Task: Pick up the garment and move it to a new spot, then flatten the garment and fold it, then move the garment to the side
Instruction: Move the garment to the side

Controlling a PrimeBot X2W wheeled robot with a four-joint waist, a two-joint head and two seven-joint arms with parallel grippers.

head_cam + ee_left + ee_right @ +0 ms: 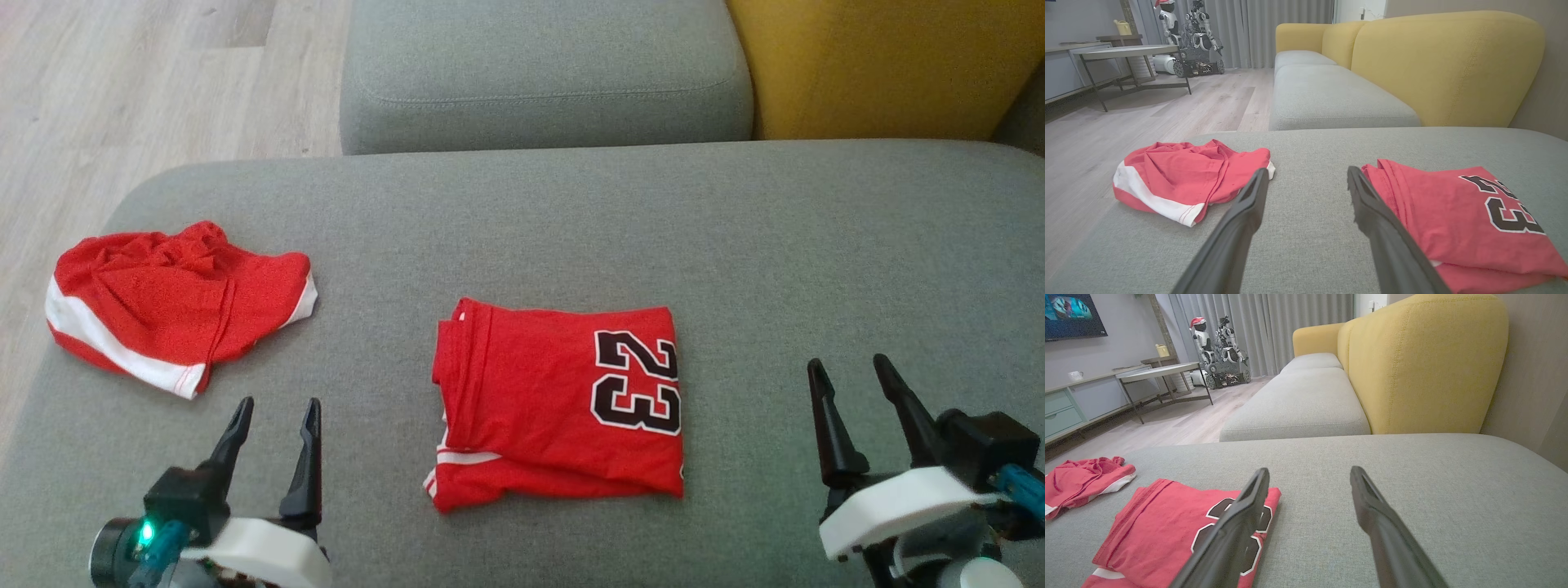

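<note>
We are counting 2 red garments lying on the grey sofa seat (571, 220). The folded jersey (563, 400) is sitting just below the centre of the head view. It is a neat rectangle with a black 23 outlined in white showing on its right part and a white stripe peeking out at its lower left corner. The crumpled shorts (171, 306), red with a white band, are lying at the left of the frame near the seat's rounded edge, well apart from the jersey.

We are seeing 2 grippers, both holding nothing. The left gripper (277, 402) is standing at the lower left with its 2 dark fingers spread, between the shorts and the jersey and touching neither. The right gripper (847, 361) is standing at the lower right, fingers likewise spread, over bare seat to the right of the jersey.

At the top, 1 more grey cushion (539, 73) is adjoining a yellow backrest (882, 65), and pale wood floor (122, 82) is showing at the upper left.
</note>
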